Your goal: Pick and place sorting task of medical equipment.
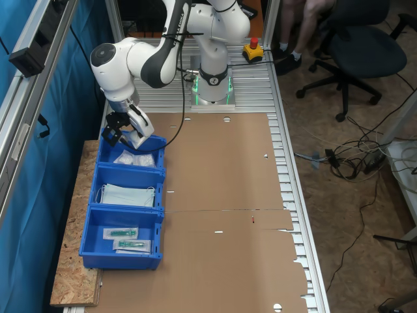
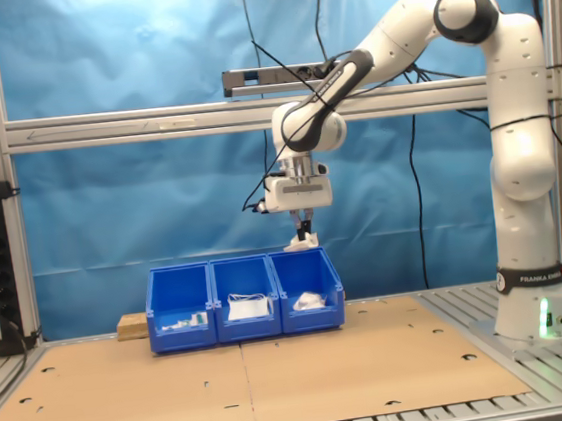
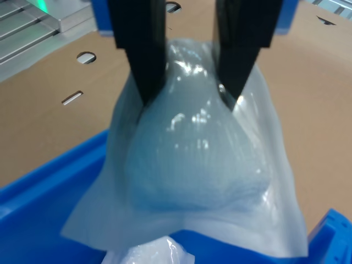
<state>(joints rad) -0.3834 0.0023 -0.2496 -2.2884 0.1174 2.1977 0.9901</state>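
Cardboard-covered tabletop [image 1: 221, 195] carried a row of three blue bins [image 2: 245, 300]. End effector [image 2: 305, 230] was clamped on the wrapped gauze pad [image 3: 198, 165], which hung straight below it, directly above the arm-side end bin [image 1: 133, 156] holding similar pads.

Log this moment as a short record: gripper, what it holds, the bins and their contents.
gripper: shut on a wrapped gauze pad, held above the end bin nearest the robot base
end bin: blue, already holds wrapped gauze pads
middle bin: pale blue face masks
far bin: flat clear packets with teal items
surface: brown cardboard sheet
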